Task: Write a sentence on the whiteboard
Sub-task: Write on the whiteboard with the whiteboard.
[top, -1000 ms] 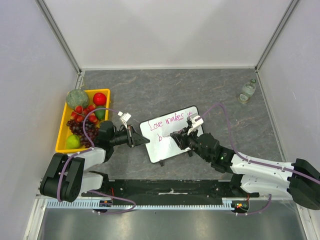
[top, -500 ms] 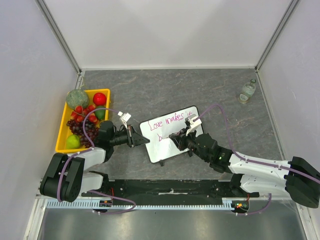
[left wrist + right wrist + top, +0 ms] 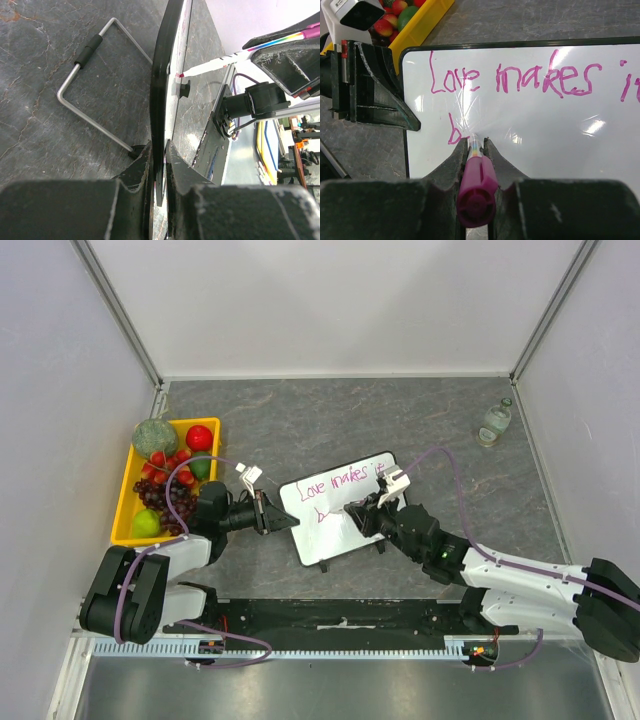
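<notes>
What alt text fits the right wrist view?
The right gripper holds a pink marker, tip on the whiteboard beside a "b" under the pink words "Love makes". The left gripper clamps the board's left edge; a yellow fruit tray lies beyond.

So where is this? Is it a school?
Probably a robot lab, not a school. A left arm and right arm are bolted to a table, plain white panels box it in, and a whiteboard and fruit tray sit there like practice props.
</notes>
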